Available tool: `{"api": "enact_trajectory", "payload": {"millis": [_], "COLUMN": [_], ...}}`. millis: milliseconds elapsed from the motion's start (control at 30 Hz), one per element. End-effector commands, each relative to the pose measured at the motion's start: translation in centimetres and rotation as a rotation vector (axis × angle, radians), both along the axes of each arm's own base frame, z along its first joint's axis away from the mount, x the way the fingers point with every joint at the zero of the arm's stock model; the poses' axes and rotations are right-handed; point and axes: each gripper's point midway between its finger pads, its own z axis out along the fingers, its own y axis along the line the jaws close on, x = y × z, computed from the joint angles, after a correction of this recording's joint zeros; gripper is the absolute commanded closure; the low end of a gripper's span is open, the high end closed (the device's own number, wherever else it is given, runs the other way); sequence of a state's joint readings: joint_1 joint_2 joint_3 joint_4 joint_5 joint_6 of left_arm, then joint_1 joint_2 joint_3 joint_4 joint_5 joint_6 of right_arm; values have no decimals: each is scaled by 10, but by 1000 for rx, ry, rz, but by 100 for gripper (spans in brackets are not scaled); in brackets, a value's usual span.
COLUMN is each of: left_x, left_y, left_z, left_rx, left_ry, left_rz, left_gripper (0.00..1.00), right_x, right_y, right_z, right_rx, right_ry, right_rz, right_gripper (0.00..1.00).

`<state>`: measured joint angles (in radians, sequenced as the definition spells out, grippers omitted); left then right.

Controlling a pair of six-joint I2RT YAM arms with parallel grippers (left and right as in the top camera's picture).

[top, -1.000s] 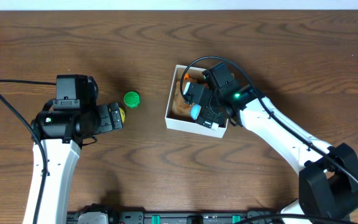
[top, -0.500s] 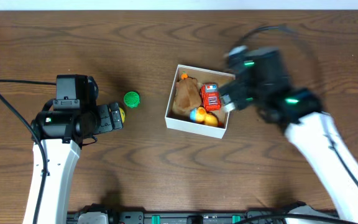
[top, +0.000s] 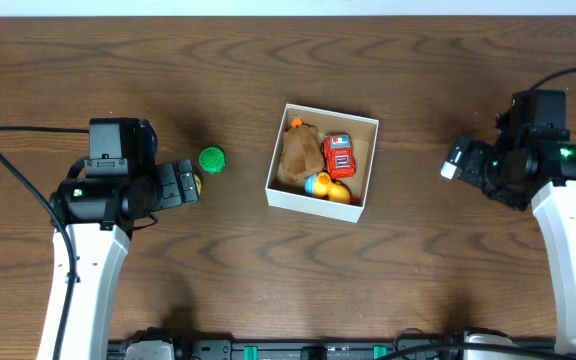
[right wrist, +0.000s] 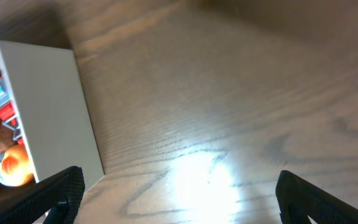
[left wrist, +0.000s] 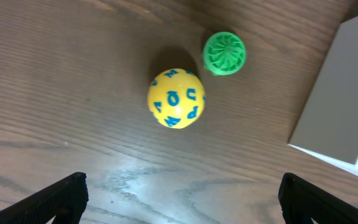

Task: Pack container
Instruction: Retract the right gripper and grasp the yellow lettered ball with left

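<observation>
- Two arms: left jaws wide and empty, right jaws wide and empty.
- White container sits at the centre of the worktop, holding toys.
- Yellow ball and green disc lie leftward of it.

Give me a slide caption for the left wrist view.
Open left gripper above a yellow ball and green ridged toy, white container at right.

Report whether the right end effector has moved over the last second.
Yes. The right end effector left the container and went rightward, well clear of it.
</observation>
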<state>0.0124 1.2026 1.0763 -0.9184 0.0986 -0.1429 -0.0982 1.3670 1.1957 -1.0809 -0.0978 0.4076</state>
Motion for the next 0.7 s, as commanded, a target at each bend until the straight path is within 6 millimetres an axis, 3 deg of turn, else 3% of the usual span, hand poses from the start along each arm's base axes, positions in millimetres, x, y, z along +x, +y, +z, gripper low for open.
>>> {"api": "enact_trajectory", "payload": {"millis": [0, 133, 233, 533, 667], "left_x": [4, 9, 16, 32, 35], "left_y": [-4, -2, 2, 3, 7], "left_z": [6, 6, -7, -87, -114], "left_rx": [-36, -9, 11, 15, 41], "left_ry": [-16, -26, 5, 243, 307], "left_rz": [4, -24, -15, -35, -49], "left_gripper": [2, 2, 2, 2, 2], "right_x": [-9, -14, -18, -23, -23], "right_y": [-5, -10, -10, -10, -9], "right_z": [-14, -27, -35, -42, -42], "right_rx": [64, 94, 97, 97, 98], "right_ry": [53, 77, 92, 111, 111], "right_rz": [-153, -219, -225, -225, -224], "right_gripper": [1, 1, 1, 1, 1]}}
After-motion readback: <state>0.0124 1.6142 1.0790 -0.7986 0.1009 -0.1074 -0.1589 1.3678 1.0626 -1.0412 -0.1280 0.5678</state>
